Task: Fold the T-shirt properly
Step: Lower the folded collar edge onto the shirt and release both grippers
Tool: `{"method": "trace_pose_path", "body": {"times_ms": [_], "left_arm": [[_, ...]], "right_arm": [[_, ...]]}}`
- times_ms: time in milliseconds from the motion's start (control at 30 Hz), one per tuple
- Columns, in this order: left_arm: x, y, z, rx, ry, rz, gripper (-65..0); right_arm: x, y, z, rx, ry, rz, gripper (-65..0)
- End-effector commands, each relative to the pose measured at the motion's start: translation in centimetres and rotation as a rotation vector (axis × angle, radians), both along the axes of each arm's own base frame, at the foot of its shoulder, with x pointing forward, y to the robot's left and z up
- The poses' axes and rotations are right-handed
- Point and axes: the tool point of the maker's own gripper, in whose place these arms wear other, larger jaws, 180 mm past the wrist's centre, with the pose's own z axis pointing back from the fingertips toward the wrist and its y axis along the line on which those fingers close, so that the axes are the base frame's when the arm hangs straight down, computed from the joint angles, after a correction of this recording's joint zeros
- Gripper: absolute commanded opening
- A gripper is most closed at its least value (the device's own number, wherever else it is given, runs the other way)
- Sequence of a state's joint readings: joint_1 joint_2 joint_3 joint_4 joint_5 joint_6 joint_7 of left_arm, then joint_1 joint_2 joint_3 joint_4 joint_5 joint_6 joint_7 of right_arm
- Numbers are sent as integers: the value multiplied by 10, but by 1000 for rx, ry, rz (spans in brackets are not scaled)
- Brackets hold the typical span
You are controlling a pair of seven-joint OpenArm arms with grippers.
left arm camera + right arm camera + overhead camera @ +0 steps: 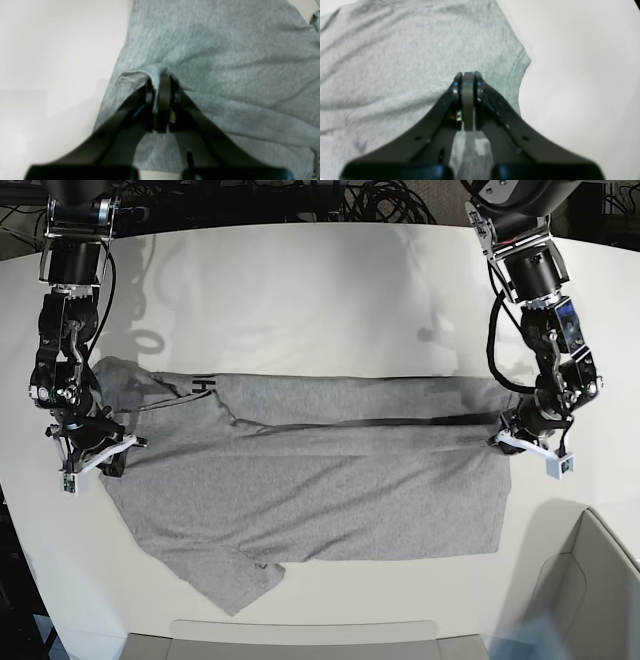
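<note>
The heather-grey T-shirt (320, 490) lies spread sideways on the white table (300, 300), its far part folded over toward me along a long crease. A bit of black lettering (203, 385) shows near the left sleeve. My left gripper (161, 76) is shut on a raised pinch of the T-shirt (225, 62) at its right edge, seen in the base view on the right. My right gripper (468, 73) is shut with its tips in the T-shirt (395, 62) near a hemmed edge, wrinkles running to them; in the base view the right gripper (108, 455) is at the shirt's left edge.
A pale grey bin (590, 580) stands at the front right corner, and a flat grey rim (300, 640) runs along the front edge. Black cables (380, 200) lie behind the table. Bare white table surrounds the shirt.
</note>
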State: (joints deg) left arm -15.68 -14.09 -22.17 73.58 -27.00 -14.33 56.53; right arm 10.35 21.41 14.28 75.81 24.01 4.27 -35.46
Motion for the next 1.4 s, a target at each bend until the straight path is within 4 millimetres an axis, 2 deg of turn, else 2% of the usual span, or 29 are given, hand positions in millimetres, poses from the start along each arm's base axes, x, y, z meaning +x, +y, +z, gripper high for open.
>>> {"method": "trace_pose_path", "body": {"times_ms": [0, 133, 200, 300, 500, 533, 633, 700, 767, 833, 900, 1000, 1133, 1233, 1367], "left_arm": [[11, 8, 17, 21, -51, 9, -650], [15, 4, 18, 36, -71, -1, -650], [16, 0, 12, 34, -59, -11, -650], [18, -1, 6, 18, -45, -8, -650], [23, 0, 6, 17, -61, 4, -650], [23, 0, 6, 17, -61, 4, -625], [22, 0, 5, 18, -60, 4, -498], [21, 0, 5, 19, -60, 3, -446], [21, 0, 5, 19, -58, 3, -440], [22, 0, 6, 19, -63, 3, -448], [20, 3, 12, 31, -79, 5, -448], [7, 2, 21, 67, -86, -16, -448], [-11, -4, 36, 113, -102, -50, -448], [-26, -5, 33, 134, -92, -60, -448], [-38, -5, 25, 139, -68, -63, -448]], "right_arm": [[12, -7, 20, -16, -59, -5, -650], [18, 2, 9, -26, -72, 24, -650], [20, 7, 2, -27, -72, 35, -650], [23, 3, -2, -24, -65, 25, -650], [31, 5, 8, -20, -90, 22, -640], [34, 4, 13, -20, -101, 18, -611], [34, 2, 14, -24, -100, 18, -499], [34, 2, 17, -28, -107, 22, -429], [33, -3, 23, -45, -118, 26, -381], [32, 2, 34, -54, -145, 42, -371], [28, 3, 47, -60, -185, 46, -371], [14, -8, 68, -62, -245, 10, -371], [-14, -27, 58, -39, -155, -58, -371], [-42, -55, 42, -20, -81, -136, -371], [-67, -62, 21, 4, -54, -79, -371]]}}
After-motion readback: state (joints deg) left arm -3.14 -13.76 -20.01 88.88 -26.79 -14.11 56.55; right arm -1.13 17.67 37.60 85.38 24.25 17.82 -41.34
